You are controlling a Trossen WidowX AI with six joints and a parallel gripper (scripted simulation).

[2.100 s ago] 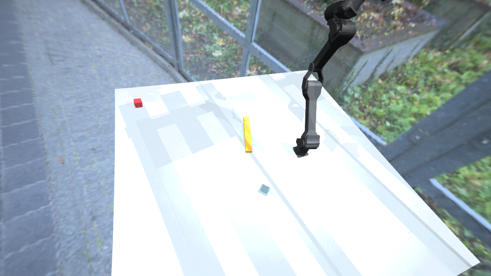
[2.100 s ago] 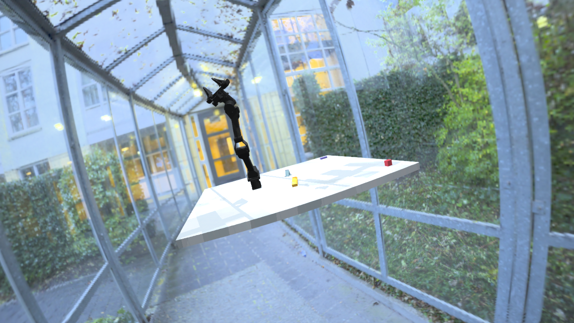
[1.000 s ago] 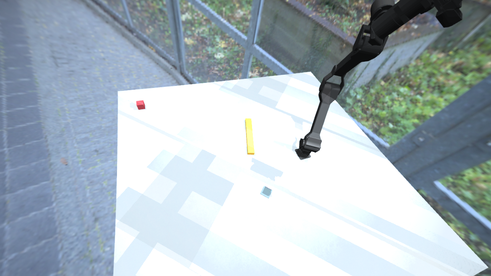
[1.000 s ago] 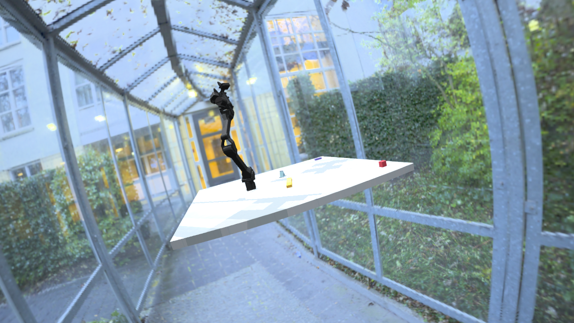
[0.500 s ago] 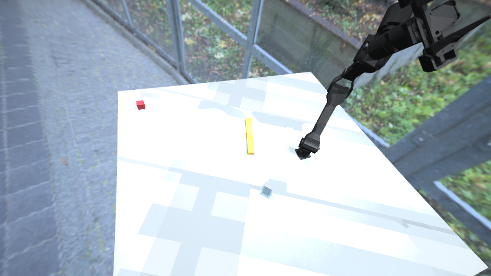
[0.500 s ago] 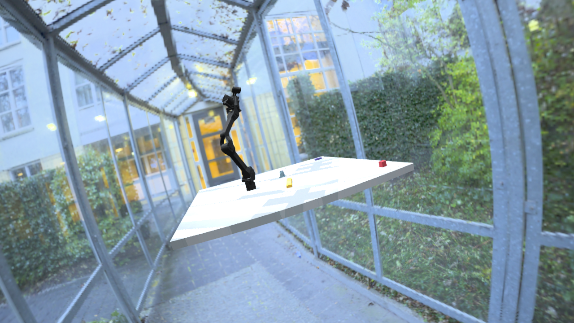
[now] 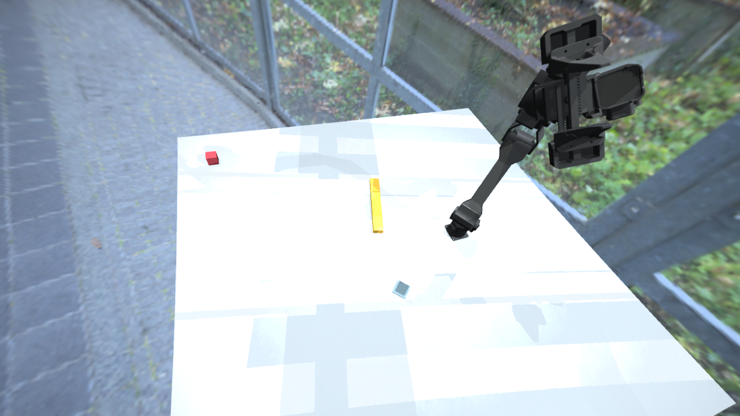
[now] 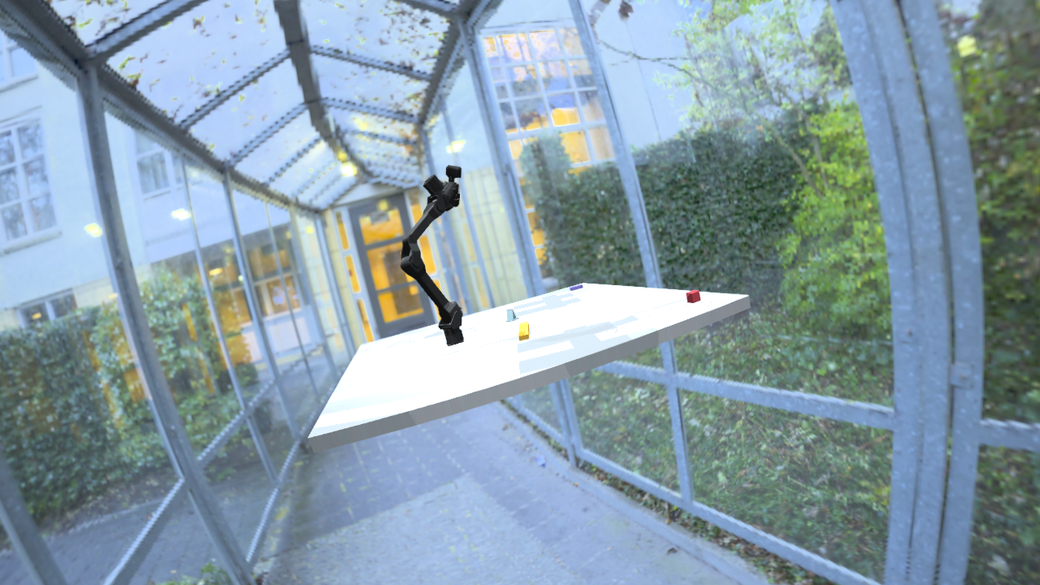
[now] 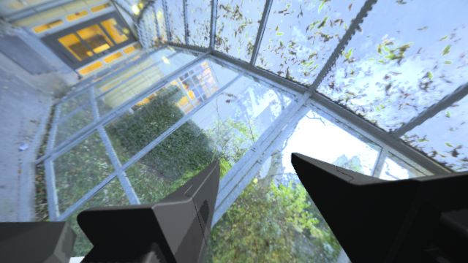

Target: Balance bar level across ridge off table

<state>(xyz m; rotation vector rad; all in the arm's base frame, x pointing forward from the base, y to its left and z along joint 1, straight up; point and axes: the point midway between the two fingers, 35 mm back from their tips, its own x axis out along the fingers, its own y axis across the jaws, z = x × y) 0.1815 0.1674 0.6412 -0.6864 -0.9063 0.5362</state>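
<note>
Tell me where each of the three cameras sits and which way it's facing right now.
Top: high above the table, looking down on the yellow bar, pale ridge block and red cube; the whole arm shows.
Exterior: off to the side at a distance, facing the table edge; the full arm shows, raised.
Wrist: on the arm, facing out through the glass wall and roof; only the open, empty tool shows.
Top and exterior share the bar, ridge block and cube.
</note>
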